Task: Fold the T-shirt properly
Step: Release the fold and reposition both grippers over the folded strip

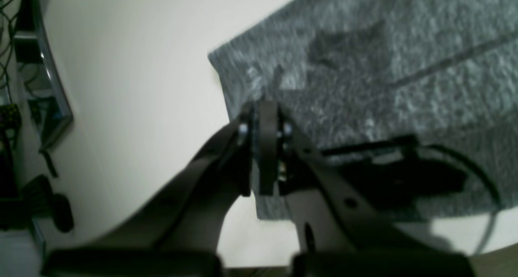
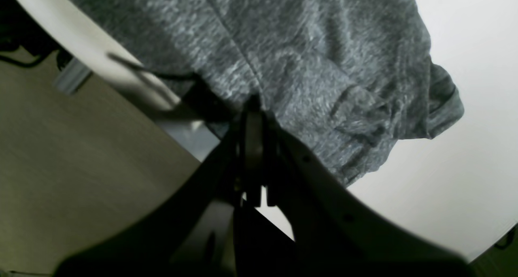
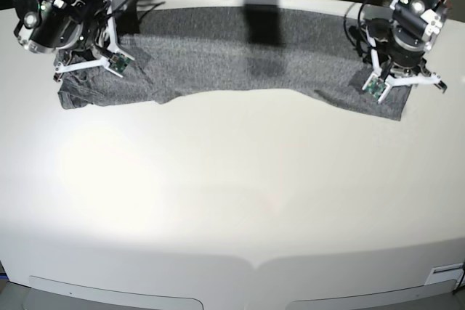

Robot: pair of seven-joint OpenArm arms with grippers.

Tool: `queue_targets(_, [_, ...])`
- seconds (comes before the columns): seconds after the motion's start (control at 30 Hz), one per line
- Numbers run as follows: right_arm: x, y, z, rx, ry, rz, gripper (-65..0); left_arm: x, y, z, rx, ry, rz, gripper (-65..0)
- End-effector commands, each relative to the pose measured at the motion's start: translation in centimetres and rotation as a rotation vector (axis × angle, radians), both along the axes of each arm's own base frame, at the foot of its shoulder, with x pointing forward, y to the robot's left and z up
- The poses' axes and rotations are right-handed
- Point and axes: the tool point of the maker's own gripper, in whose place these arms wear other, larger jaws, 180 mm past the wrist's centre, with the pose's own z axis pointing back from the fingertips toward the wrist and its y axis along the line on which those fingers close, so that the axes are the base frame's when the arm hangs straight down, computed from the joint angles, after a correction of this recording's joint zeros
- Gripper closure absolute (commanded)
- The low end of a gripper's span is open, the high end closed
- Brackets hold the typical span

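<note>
T-shirt [image 3: 240, 56] lies stretched in a band along the white tabletop's [image 3: 232, 201] 12 o'clock edge. Left claw [image 1: 267, 107] clenched on cloth at its 3 o'clock end; right claw [image 2: 253, 107] clenched on cloth at 9 o'clock end.

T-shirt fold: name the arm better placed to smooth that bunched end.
Right. The T-shirt lies crumpled at the end under the right gripper, which is shut just above those wrinkles. The left gripper, also shut, sits over the opposite end, where the cloth lies flat with a straight edge.
</note>
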Motion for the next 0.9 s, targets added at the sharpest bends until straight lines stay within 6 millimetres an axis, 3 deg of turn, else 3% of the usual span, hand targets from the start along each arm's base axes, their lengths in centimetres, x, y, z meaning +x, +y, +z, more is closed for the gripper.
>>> queue_targets(0.0, [0.5,-0.8,0.7,-0.039,-0.024,0.003,0.0,0.8,0.3,1.2,0.024,-0.067,-0.011,0.0])
queue_targets(0.4, [0.2,-0.6,0.4,-0.016,-0.021,-0.045,0.0,0.7,-0.7,1.2,-0.02,-0.104,-0.041,0.0])
queue_targets(0.6, [-1.9,0.0,-0.6,0.016,0.0,-0.034,0.0,-0.6,-0.8,-0.3,-0.029,-0.066,-0.033,0.0])
queue_targets(0.87, [-1.5,-0.3,-0.8,0.035,-0.076,-0.132,0.0,-0.7,-2.1,-2.5,-0.089,-0.07,-0.012,0.0])
